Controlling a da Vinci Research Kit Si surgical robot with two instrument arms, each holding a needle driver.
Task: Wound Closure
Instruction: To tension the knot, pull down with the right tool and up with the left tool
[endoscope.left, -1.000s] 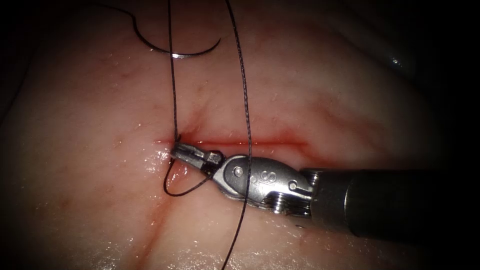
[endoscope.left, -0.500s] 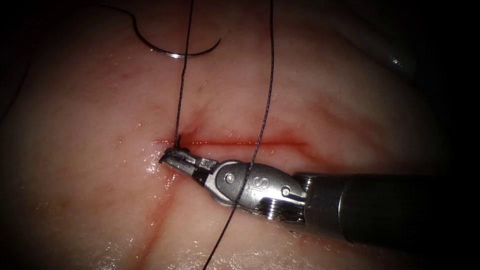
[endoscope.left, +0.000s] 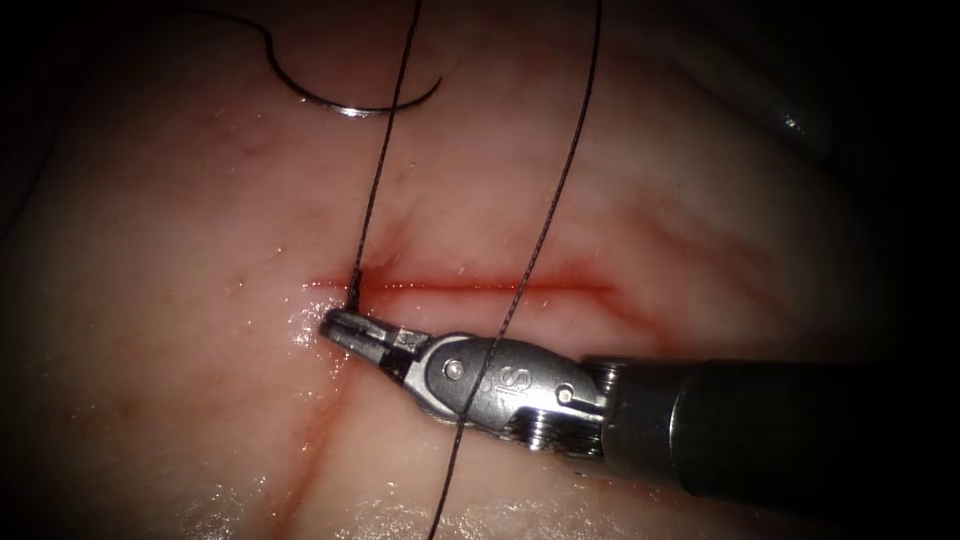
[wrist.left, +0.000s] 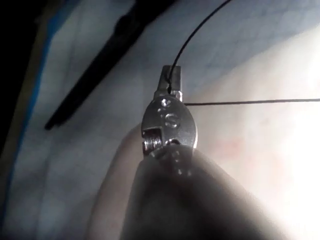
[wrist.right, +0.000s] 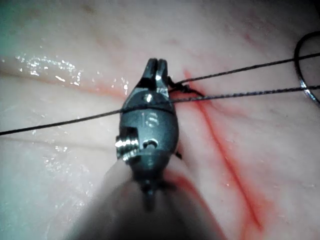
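Note:
The tissue (endoscope.left: 180, 300) carries a horizontal red cut (endoscope.left: 470, 286). My right tool (endoscope.left: 335, 325) lies just below the cut's left end, jaws shut on the short end of the thread where it leaves the tissue; in the right wrist view (wrist.right: 155, 67) a small dark knot sits beside its tip. Two taut thread strands (endoscope.left: 385, 150) (endoscope.left: 560, 190) rise out of the picture, the second crossing over the right tool's wrist. My left tool (wrist.left: 171, 80) is shut on the thread. The curved needle (endoscope.left: 350, 108) lies free on the tissue, far above the cut's left end, held by neither tool.
Red fluid lines the cut and runs down in a faint streak (endoscope.left: 310, 450) below the right tool. Wet glints sit on the tissue near the jaws. In the left wrist view a long dark shape (wrist.left: 100, 65) lies across a pale gridded sheet beside the tissue.
The slack loop of thread below the right tool's jaws has been drawn away. Both long strands have swung to the right at their upper ends. The right tool slid slightly left and down.

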